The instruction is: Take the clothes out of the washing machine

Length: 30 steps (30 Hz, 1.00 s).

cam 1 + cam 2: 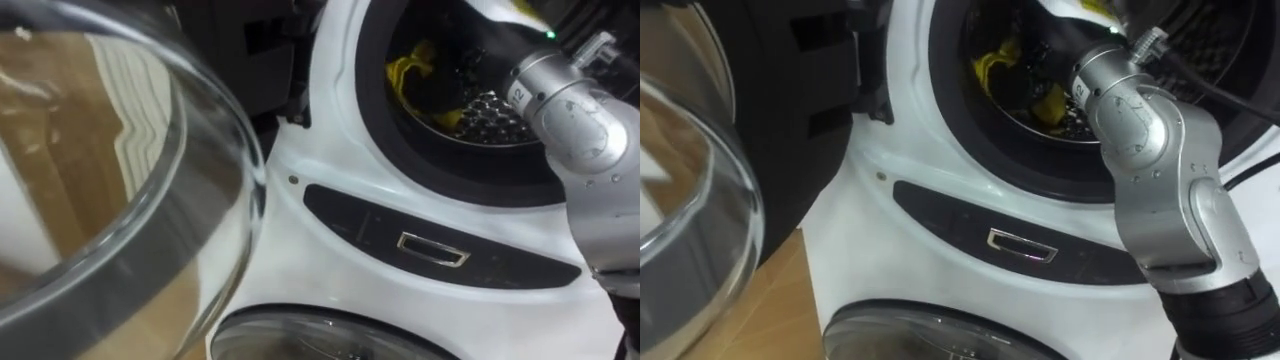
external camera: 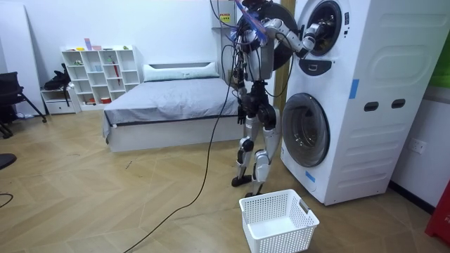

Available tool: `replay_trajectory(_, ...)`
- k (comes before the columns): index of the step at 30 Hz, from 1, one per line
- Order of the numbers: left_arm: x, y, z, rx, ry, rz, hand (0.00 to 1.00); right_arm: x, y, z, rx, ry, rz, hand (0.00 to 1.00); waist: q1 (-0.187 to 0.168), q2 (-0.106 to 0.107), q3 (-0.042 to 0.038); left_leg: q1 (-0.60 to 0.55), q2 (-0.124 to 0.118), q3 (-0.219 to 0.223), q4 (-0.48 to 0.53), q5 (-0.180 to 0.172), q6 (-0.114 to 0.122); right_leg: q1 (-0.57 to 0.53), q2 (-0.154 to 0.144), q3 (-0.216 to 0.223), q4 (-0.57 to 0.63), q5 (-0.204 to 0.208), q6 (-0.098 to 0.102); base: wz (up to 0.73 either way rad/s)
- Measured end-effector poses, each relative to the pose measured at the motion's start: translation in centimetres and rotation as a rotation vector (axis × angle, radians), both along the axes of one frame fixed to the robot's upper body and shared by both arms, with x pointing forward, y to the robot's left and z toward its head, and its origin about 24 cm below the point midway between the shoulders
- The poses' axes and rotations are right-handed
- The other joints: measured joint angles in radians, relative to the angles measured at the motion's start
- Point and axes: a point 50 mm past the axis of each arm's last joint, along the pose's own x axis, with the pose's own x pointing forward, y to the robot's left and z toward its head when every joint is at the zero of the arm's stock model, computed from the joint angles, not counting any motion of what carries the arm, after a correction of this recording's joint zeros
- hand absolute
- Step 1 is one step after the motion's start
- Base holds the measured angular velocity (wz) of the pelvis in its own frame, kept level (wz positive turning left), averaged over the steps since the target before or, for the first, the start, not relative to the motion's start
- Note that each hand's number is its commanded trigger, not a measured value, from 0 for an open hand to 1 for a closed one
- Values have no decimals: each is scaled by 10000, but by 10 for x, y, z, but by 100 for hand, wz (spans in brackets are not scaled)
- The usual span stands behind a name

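Note:
The upper washing machine's round opening (image 1: 375, 110) stands open in front of me. Inside the dark drum lies a yellow cloth (image 1: 405, 68), also seen as a yellow cloth (image 1: 990, 66) in the right eye view. My right arm (image 1: 1140, 115) reaches from the lower right into the drum, just right of the yellow cloth. Its hand is hidden inside the drum. In the room view I stand close against the stacked machines (image 2: 351, 98), with that arm raised into the upper opening (image 2: 318, 31).
The open glass door (image 1: 120, 200) hangs at my left. Below the opening are a dark panel with a small handle (image 1: 432, 250) and the lower machine's round door (image 1: 330, 340). A white basket (image 2: 278, 221) sits on the floor by my feet, and a bed (image 2: 169, 98) stands behind.

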Motion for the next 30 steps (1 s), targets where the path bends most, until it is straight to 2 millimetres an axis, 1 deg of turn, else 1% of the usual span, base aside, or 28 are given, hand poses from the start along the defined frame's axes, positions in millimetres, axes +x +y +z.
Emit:
replay_trajectory(3,3,0,0,-2,-50,-21,0,-1,1,0,-23,93,88,100,-2,32,18,-1,8,9,-8,3,-6,2,13,0,-1,0,-1,0)
replay_trajectory(8,-1,0,0,5,76,39,0,-3,3,2,-51,18,226,100,-5,120,20,21,47,53,-25,-6,-22,3,47,14,1,1,-1,0)
replay_trajectory(12,-4,1,-1,-50,78,174,0,-10,8,4,357,-89,809,100,-63,290,-15,58,57,95,-38,-10,-28,3,60,93,10,0,-1,-4)
replay_trajectory(13,-5,1,-1,-89,21,265,0,-12,10,5,479,-95,987,100,-70,355,-8,78,58,151,-47,-10,-28,-1,62,139,9,0,-1,-8)
replay_trajectory(15,-7,2,-1,-65,-24,236,0,-13,12,5,675,-47,1268,100,-133,435,-22,79,57,160,-46,-10,-28,-11,63,185,8,0,-1,-6)
replay_trajectory(17,-11,2,-1,31,-21,246,0,-18,15,9,773,-183,1557,100,-216,465,-25,71,59,189,-46,-10,-29,-34,66,232,10,0,-1,-2)
replay_trajectory(19,-19,2,-3,49,116,284,0,-28,19,15,890,-585,2004,100,-372,464,-28,69,63,249,-46,-10,-29,-64,71,261,19,0,-1,-6)
replay_trajectory(20,-21,1,-3,26,180,305,0,-32,19,16,942,-703,2115,100,-393,461,-30,68,60,250,-46,-10,-28,-64,68,266,22,0,-1,-3)
replay_trajectory(21,-27,1,-5,-9,363,359,0,-41,18,17,1090,-963,2390,100,-423,456,-34,72,58,251,-46,-10,-28,-61,66,271,24,0,-1,0)
replay_trajectory(22,-28,0,-5,-24,375,365,0,-49,20,17,1192,-1255,2680,100,-509,451,-38,76,57,260,-45,-11,-27,-55,61,274,24,0,-1,0)
replay_trajectory(24,-36,0,-6,26,572,445,0,-58,25,16,1455,-1389,3226,100,-651,460,-34,112,59,284,-43,-11,-27,-27,74,422,9,1,-1,0)
replay_trajectory(25,-38,0,-7,65,609,478,0,-64,25,13,1708,-1409,3465,100,-780,512,-11,128,72,317,-42,-12,-29,-5,79,487,0,0,-1,0)
replay_trajectory(27,-37,0,-7,61,532,451,0,-73,21,7,2330,-1391,3674,100,-862,541,-14,149,153,328,-53,-53,-60,6,99,514,10,1,0,-1)
replay_trajectory(29,-43,-2,-7,19,635,475,0,-79,17,-1,3126,-1240,3923,100,-936,599,-40,180,162,397,-53,-59,-68,10,117,522,10,1,0,-11)
replay_trajectory(30,-46,-4,-8,-48,642,480,0,-84,14,-5,3454,-1182,4034,100,-1080,673,-70,164,156,405,-55,-60,-68,31,113,532,16,1,0,-3)
